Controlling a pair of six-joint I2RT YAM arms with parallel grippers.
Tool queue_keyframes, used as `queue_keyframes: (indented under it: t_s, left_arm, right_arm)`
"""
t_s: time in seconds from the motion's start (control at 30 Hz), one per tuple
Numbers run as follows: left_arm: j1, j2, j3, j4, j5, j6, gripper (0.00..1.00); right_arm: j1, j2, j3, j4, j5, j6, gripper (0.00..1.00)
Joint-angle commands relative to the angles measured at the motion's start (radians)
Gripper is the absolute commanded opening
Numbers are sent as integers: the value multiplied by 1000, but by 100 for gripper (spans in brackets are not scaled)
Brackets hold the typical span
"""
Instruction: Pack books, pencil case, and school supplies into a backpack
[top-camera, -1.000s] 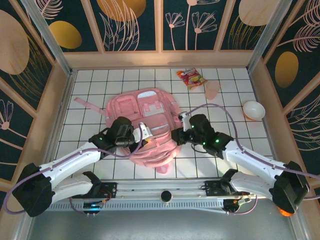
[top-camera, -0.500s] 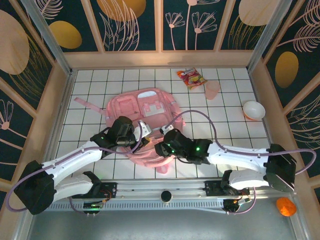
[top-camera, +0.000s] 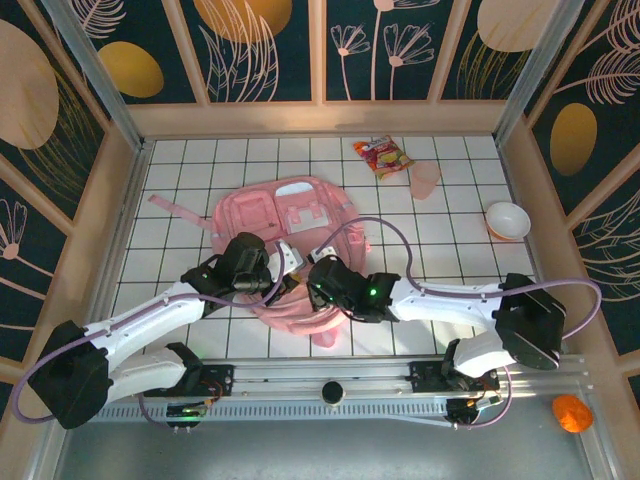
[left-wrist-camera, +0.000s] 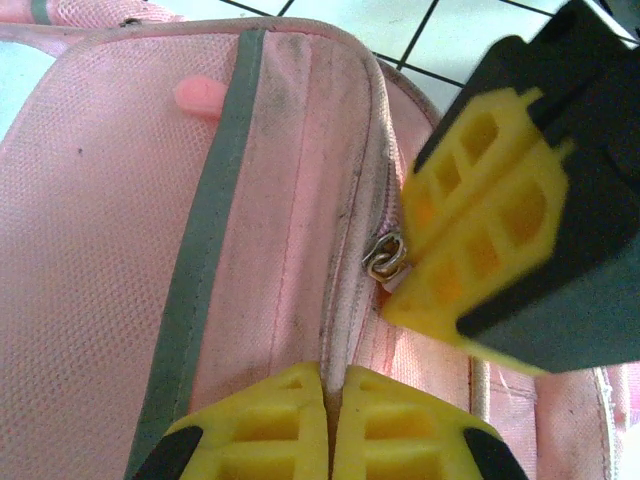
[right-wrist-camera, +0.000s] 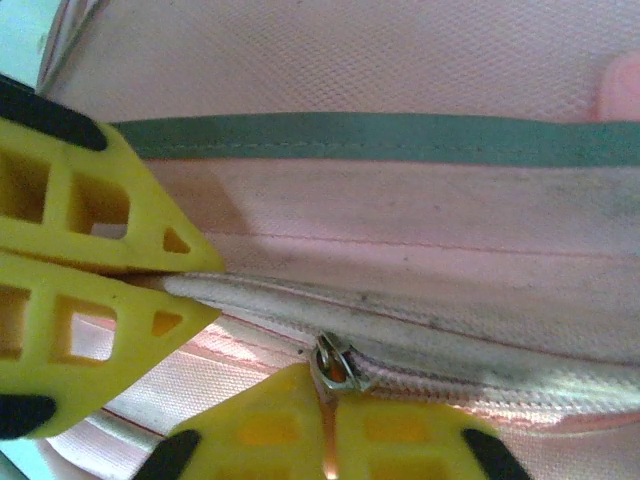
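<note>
pinching the backpack (top-camera: 300, 212) seam — left gripper (left-wrist-camera: 333, 385); at the metal zipper — right gripper (right-wrist-camera: 328, 388).

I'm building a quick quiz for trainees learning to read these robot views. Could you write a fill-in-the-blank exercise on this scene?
1. The left gripper and the right gripper are both ____.
2. On the backpack, the right gripper's tips meet at the metal ____.
3. Between the snack packet and the bowl lies a pink ____.
Missing words: shut; zipper; cup.
</note>
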Motion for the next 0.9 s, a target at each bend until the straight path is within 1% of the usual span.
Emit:
queue_keyframes:
  t_s: [0.0, 0.17, 0.43, 0.67, 0.73, 0.77, 0.8, 0.83, 0.87]
  left_arm:
    - [2, -19, 35, 51, -2, -16, 0]
    - [2, -14, 40, 12, -43, 3, 0]
    - [1, -25, 28, -14, -74, 14, 0]
    - [1, -40, 24, -28, -65, 33, 0]
    - [2, -47, 27, -39, -79, 42, 0]
    - [2, -53, 31, -44, -86, 44, 0]
    - [1, -57, 35, -44, -90, 44, 3]
    - [2, -61, 40, -37, -92, 43, 15]
    - [1, -63, 46, -25, -82, 38, 29]
  right_arm:
    - [-48, -4, 13, -85, 72, 8, 0]
    - [-118, -66, -19, -134, 64, -3, 0]
    - [-270, -200, -94, -134, -20, -43, 0]
    - [-301, -222, -98, -135, -44, -83, 0]
    - [-313, -228, -100, -125, -76, -99, 0]
    - [-310, -232, -101, -108, -114, -113, 0]
    - [-307, -239, -101, -88, -147, -120, 0]
    - [-304, -247, -107, -54, -185, -120, 0]
    - [-300, -254, -116, -22, -219, -120, 0]
